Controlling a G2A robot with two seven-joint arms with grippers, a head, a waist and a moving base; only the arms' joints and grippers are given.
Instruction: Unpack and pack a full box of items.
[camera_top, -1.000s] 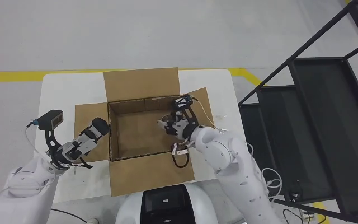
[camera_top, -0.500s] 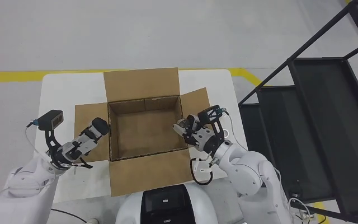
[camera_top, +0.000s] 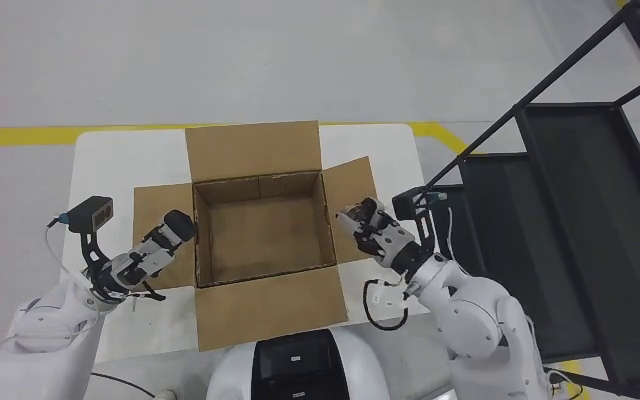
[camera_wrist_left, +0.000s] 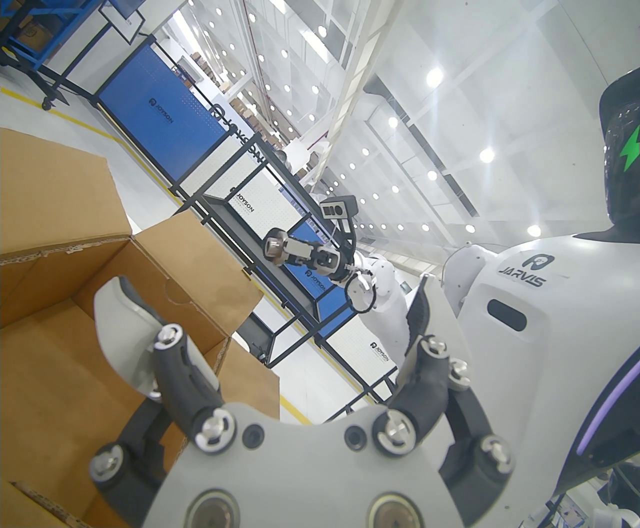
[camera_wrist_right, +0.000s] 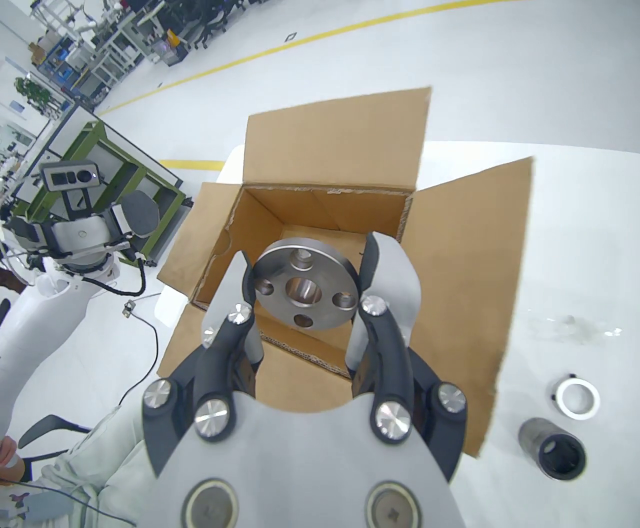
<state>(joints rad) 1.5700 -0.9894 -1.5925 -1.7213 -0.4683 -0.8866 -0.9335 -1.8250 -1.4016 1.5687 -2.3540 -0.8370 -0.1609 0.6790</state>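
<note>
An open cardboard box (camera_top: 258, 187) stands in the middle of the white table (camera_top: 120, 165) with its flaps spread and its floor bare. My right gripper (camera_top: 362, 224) hovers over the box's right flap (camera_wrist_right: 465, 250), shut on a round metal flange (camera_wrist_right: 305, 292) with several holes, which it holds on edge by the rim. From the left wrist view the flange (camera_wrist_left: 273, 246) shows far off in that gripper. My left gripper (camera_top: 172, 232) sits over the left flap, open, with nothing between its fingers (camera_wrist_left: 131, 327).
A white ring (camera_wrist_right: 578, 398) and a dark metal sleeve (camera_wrist_right: 552, 448) lie on the table beside the right flap. A black metal rack (camera_top: 545, 230) stands close to the table's right edge. A cable (camera_wrist_right: 145, 320) trails off the left arm.
My right gripper has come up out of the box and moved right, over the right flap, carrying the flange. The left arm has kept still.
</note>
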